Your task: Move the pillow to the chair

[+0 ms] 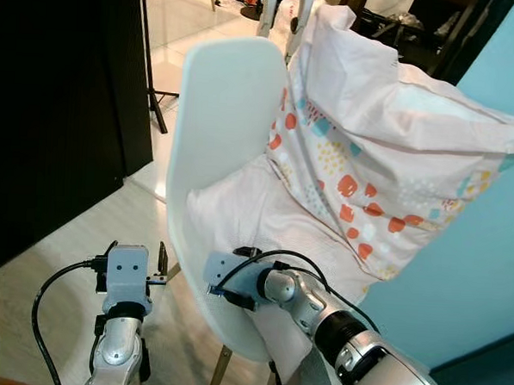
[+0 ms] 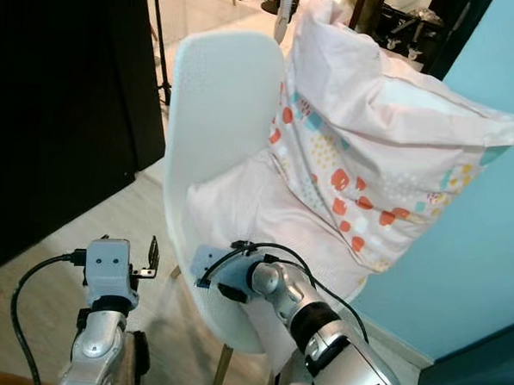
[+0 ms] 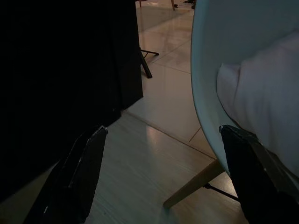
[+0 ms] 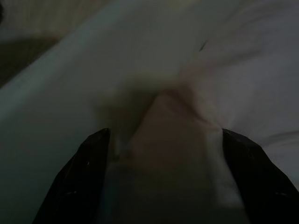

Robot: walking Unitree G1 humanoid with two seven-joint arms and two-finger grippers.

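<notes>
- Pillow [image 1: 371, 155]: on the white chair [image 1: 222, 113], its pale end lying on the seat, its patterned part leaning up against the backrest and the blue wall [image 1: 486, 256] at right.
- Right tool [image 4: 163, 140]: at the near edge of the seat, fingers spread apart, a pale fold of the pillow between them; not closed on it.
- Left tool [image 3: 159, 154]: just left of the chair above the wooden floor [image 1: 64, 251], fingers wide apart, holding nothing.

A: Where is there room?
B: The pale floor [image 1: 82, 235] left of the white chair [image 1: 222, 113] lies open, between it and the black panel [image 1: 55, 104].
A: And the seat?
B: The pillow [image 1: 389, 139] fills it against the blue wall [image 1: 486, 256].
</notes>
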